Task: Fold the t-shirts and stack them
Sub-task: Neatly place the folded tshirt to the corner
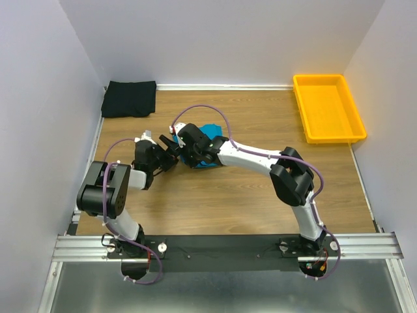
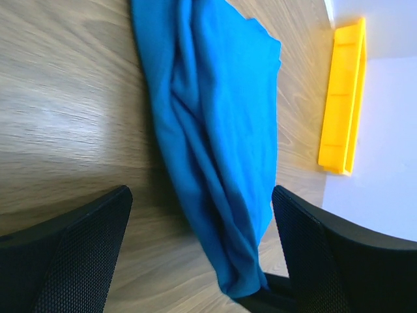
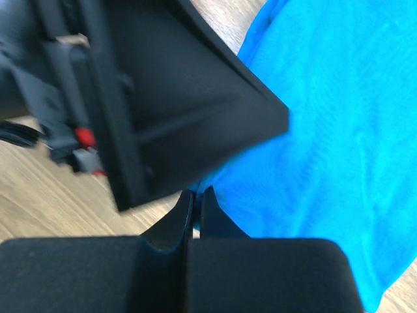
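The teal-blue t-shirt [image 1: 213, 133] lies bunched at the middle of the table, mostly hidden under my right wrist. In the left wrist view it [image 2: 215, 130] runs as a long folded strip between my fingers. My left gripper [image 2: 201, 195] is open, with one finger on each side of the strip; in the top view it [image 1: 171, 154] sits just left of the shirt. My right gripper [image 3: 194, 193] is shut on the shirt's [image 3: 326, 143] edge, close against the left gripper [image 3: 163, 104]. The black t-shirt [image 1: 129, 98] lies folded at the back left corner.
A yellow plastic tray [image 1: 328, 107] stands at the back right by the wall; it also shows in the left wrist view [image 2: 342, 98]. White walls close in the wooden table [image 1: 221, 202] on three sides.
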Tool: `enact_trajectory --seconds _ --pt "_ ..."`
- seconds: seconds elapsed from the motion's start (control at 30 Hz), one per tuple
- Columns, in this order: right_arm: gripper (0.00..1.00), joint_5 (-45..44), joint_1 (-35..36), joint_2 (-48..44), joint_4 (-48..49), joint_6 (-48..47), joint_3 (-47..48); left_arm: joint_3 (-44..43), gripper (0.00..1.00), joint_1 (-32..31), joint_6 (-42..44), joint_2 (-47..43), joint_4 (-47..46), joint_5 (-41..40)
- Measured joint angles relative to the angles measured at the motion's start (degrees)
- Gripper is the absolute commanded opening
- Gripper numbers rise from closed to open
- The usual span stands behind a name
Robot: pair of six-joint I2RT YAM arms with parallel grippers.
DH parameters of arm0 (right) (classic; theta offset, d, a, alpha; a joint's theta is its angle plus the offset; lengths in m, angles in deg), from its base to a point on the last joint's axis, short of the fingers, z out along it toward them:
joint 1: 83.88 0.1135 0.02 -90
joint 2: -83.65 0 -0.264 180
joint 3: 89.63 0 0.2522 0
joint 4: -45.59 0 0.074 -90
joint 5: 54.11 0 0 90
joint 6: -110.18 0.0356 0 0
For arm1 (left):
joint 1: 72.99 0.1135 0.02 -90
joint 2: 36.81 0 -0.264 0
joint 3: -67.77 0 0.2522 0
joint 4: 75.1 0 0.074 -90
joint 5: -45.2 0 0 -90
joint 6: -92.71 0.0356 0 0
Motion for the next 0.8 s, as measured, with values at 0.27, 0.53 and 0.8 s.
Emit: enact_trajectory --seconds 0.27,0.53,0.8 --pt "0.01 0.9 0.0 -0.1 0.2 1.5 -0.3 -0.6 0.54 -3.4 -3.4 4.3 -4.5 -0.2" --pt "0.44 2.0 -0.1 -0.8 1.9 1.9 -2.3 -3.3 0.0 -3.9 0.5 4.4 -2.3 -0.6" --pt "0.65 1.2 -0.2 -16.7 2.0 2.1 -16.7 -16.5 0.0 -4.2 15.7 2.7 12.9 -8.6"
